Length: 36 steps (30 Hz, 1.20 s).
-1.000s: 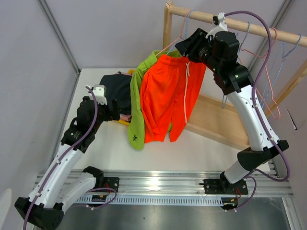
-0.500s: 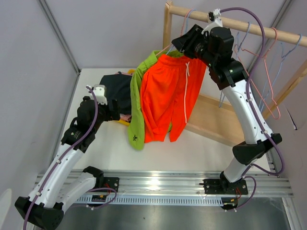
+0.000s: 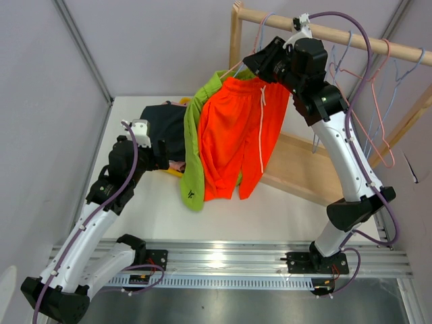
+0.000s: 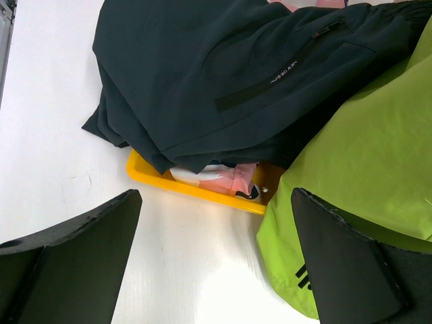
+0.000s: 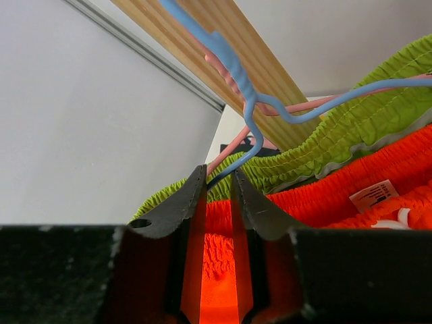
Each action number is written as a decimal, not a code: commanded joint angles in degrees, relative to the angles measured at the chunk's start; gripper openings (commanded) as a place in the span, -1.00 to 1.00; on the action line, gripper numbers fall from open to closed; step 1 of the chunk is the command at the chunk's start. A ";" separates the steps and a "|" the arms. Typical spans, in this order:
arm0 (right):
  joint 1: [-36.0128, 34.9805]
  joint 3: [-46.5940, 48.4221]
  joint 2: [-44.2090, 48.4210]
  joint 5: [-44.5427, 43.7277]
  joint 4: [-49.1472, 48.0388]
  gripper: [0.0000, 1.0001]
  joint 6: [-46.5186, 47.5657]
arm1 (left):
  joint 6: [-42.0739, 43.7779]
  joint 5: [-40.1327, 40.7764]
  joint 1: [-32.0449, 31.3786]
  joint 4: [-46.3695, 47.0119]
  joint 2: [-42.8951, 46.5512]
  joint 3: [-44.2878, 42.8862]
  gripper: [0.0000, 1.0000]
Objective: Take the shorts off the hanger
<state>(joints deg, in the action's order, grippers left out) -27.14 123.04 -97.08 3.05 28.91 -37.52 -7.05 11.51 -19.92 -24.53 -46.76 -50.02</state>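
Moved level near the wooden rail with right gripper, jaws narrowed.
Cannot tell if clenched on hanging orange shorts; holds left gripper released wide over dark navy shorts in yellow tray.

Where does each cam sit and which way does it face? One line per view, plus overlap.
Top external: above and behind the bases, looking down on the table, wooden rack and hanging orange shorts; left arm and right arm show.
Left wrist: looks down at dark navy shorts over a yellow tray; own open fingers at the bottom.
Right wrist: looks across at the blue hanger by its close-set fingertips.
Shared: lime green shorts appear in all three.
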 commanded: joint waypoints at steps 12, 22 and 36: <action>0.86 -3.95 4.43 0.12 -5.61 -1.00 -0.36 | -0.07 -1.05 -0.29 2.12 0.18 0.36 0.98; 1.91 -7.90 15.15 -0.68 -3.60 -1.00 -0.36 | 0.46 -4.28 -0.29 3.61 1.32 0.01 0.98; 7.62 -18.89 24.66 3.80 -3.94 -1.00 -2.73 | 1.69 -9.84 -16.71 3.61 -7.10 -16.24 0.98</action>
<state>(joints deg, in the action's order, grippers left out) -19.79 106.39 -71.24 4.43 27.18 -39.16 -6.79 4.56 -31.14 -23.66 -51.57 -60.40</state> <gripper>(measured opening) 0.010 0.993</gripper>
